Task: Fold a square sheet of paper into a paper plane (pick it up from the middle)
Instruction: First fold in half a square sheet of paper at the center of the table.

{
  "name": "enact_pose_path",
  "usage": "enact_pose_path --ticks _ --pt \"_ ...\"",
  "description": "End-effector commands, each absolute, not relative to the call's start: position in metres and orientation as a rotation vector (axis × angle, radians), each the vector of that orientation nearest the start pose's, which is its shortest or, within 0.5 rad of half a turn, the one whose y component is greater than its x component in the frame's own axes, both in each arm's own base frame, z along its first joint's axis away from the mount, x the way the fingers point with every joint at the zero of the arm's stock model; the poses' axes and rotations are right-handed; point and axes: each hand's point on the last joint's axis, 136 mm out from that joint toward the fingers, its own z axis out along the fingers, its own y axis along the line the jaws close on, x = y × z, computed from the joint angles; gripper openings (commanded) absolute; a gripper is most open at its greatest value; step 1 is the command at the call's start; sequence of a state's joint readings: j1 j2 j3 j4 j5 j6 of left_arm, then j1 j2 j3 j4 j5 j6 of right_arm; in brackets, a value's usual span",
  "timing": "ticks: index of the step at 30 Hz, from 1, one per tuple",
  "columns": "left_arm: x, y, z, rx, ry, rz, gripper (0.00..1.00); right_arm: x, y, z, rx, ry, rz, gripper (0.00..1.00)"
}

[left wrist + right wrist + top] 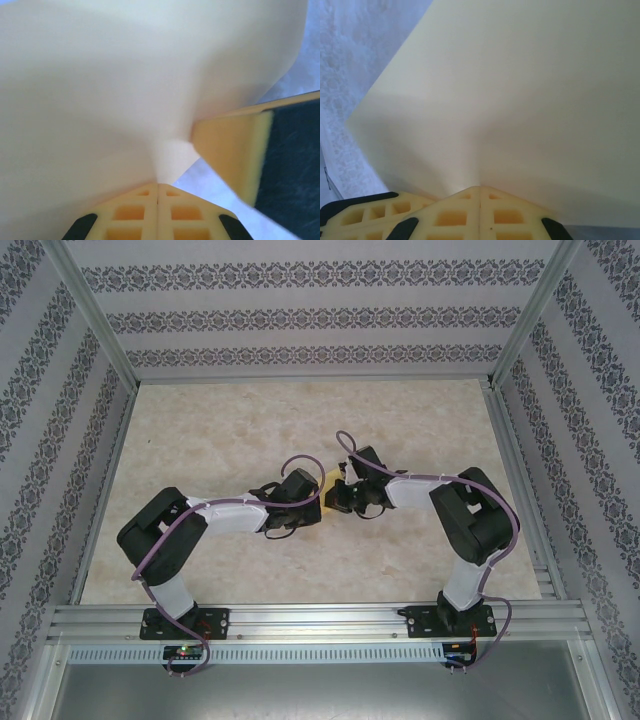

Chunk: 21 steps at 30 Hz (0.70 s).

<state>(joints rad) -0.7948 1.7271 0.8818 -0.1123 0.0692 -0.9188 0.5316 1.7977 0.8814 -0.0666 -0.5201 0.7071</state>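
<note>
The square sheet of paper (329, 480), pale yellow, hangs above the table's middle between both grippers. My left gripper (321, 496) is shut on the sheet (125, 90), which spreads broad and bent above its closed fingertips (150, 195). The right gripper's yellow finger (232, 150) also pinches the paper just to the right. My right gripper (339, 492) is likewise shut on the sheet (520, 100), and a soft crease runs up from its closed jaws. The left gripper's finger (360, 215) sits at the lower left. A paper plane is out of view.
The beige mottled tabletop (250, 430) lies under both arms, ringed by patterned walls (300, 315). An aluminium rail (320, 620) along the near edge carries both arm bases. Purple cables loop over each arm.
</note>
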Motion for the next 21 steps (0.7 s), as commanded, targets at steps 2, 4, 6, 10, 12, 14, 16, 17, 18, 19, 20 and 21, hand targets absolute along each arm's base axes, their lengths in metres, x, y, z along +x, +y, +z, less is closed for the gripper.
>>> enact_pose_path --ticks 2,4,6,10,12,14,16,17,18,19,20,21 --pt "0.268 -0.294 0.013 -0.158 2.757 -0.641 0.0 0.308 0.268 0.031 0.013 2.743 1.037 0.04" --pt "0.267 -0.293 0.012 -0.161 2.759 -0.644 0.0 0.307 0.268 0.028 0.009 2.75 1.039 0.04" --pt "0.265 -0.293 0.011 -0.164 2.768 -0.641 0.0 0.305 0.269 0.025 0.006 2.765 1.042 0.04" --pt "0.263 -0.291 0.008 -0.177 2.776 -0.641 0.0 0.3 0.27 0.018 -0.009 2.79 1.053 0.05" --pt "0.262 -0.29 0.007 -0.187 2.779 -0.639 0.0 0.299 0.271 0.016 -0.016 2.799 1.059 0.05" --pt "0.262 -0.292 0.008 -0.185 2.779 -0.649 0.0 0.298 0.271 0.014 -0.022 2.808 1.055 0.05" --pt "0.263 -0.294 0.01 -0.179 2.772 -0.663 0.0 0.297 0.272 0.013 -0.029 2.813 1.055 0.05" --pt "0.264 -0.295 0.012 -0.177 2.765 -0.678 0.0 0.297 0.272 0.012 -0.029 2.817 1.05 0.05" --pt "0.265 -0.298 0.016 -0.17 2.754 -0.698 0.0 0.297 0.271 0.011 -0.03 2.82 1.046 0.05" --pt "0.266 -0.301 0.019 -0.163 2.743 -0.718 0.01 0.297 0.271 0.011 -0.03 2.822 1.044 0.05" --pt "0.268 -0.305 0.023 -0.151 2.725 -0.747 0.01 0.297 0.271 0.01 -0.033 2.824 1.042 0.05" --pt "0.27 -0.308 0.028 -0.139 2.708 -0.774 0.01 0.296 0.271 0.01 -0.037 2.828 1.042 0.05"
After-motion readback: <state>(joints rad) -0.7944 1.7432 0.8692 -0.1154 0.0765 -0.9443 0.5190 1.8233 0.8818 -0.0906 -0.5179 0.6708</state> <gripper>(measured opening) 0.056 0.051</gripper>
